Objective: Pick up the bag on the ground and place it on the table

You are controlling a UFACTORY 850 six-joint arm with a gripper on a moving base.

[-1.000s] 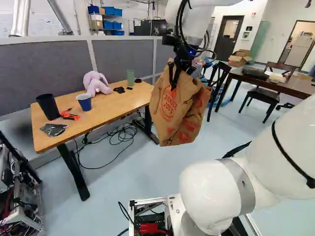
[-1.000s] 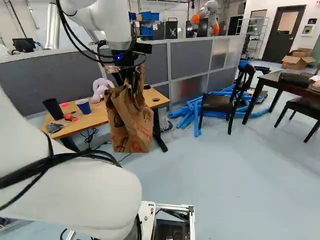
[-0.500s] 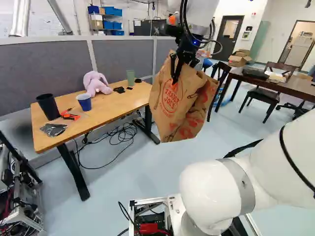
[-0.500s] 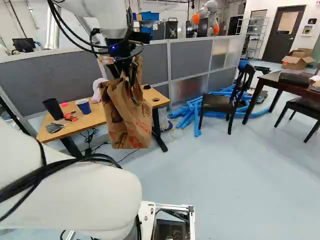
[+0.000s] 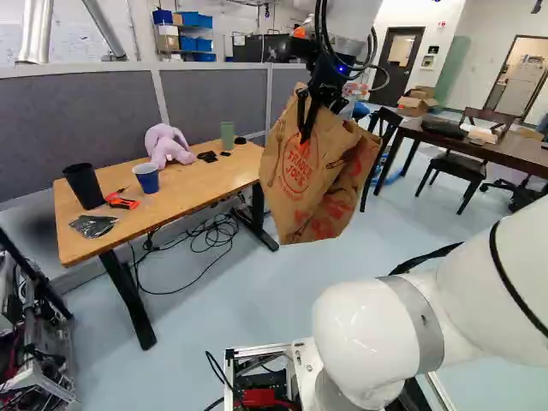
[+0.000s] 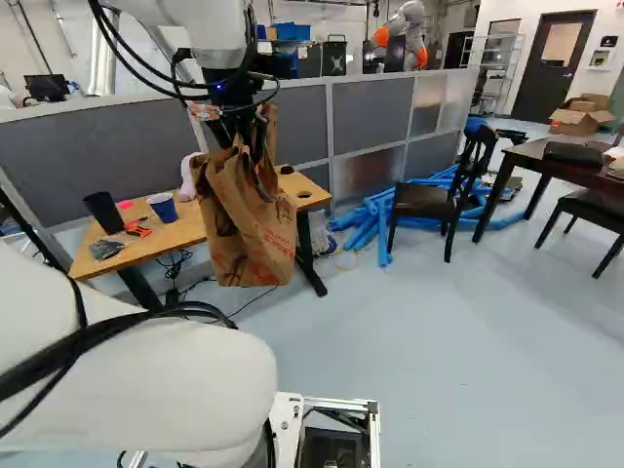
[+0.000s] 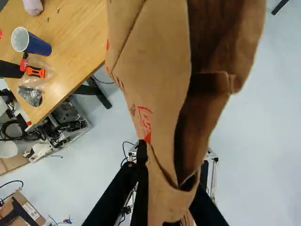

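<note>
My gripper (image 5: 306, 128) is shut on the upper edge of the brown paper bag (image 5: 301, 184), which hangs below it, tilted, in the air. In the wrist view the gripper (image 7: 174, 165) pinches the bag's paper (image 7: 160, 61) from both sides, and the open mouth shows ahead of the fingers. The wooden table (image 5: 184, 190) stands left of the bag in the left base view. In the right base view the bag (image 6: 255, 229) covers part of the table's near right end; whether they touch I cannot tell.
On the table are a black cup (image 5: 83, 186), a blue cup (image 5: 146, 178), a red-orange tool (image 5: 122, 202), a pink plush toy (image 5: 168, 145) and a green cup (image 5: 227, 135). Grey partitions (image 5: 77, 120) stand behind. Chairs, a dark table (image 6: 575, 166) and blue tubes (image 6: 375, 216) lie farther right; another robot (image 6: 402, 34) stands beyond.
The arm has carried the bag slightly upward, and the gripper has shifted a little right in the left base view. The bag has swung and turned somewhat. The base has not moved.
</note>
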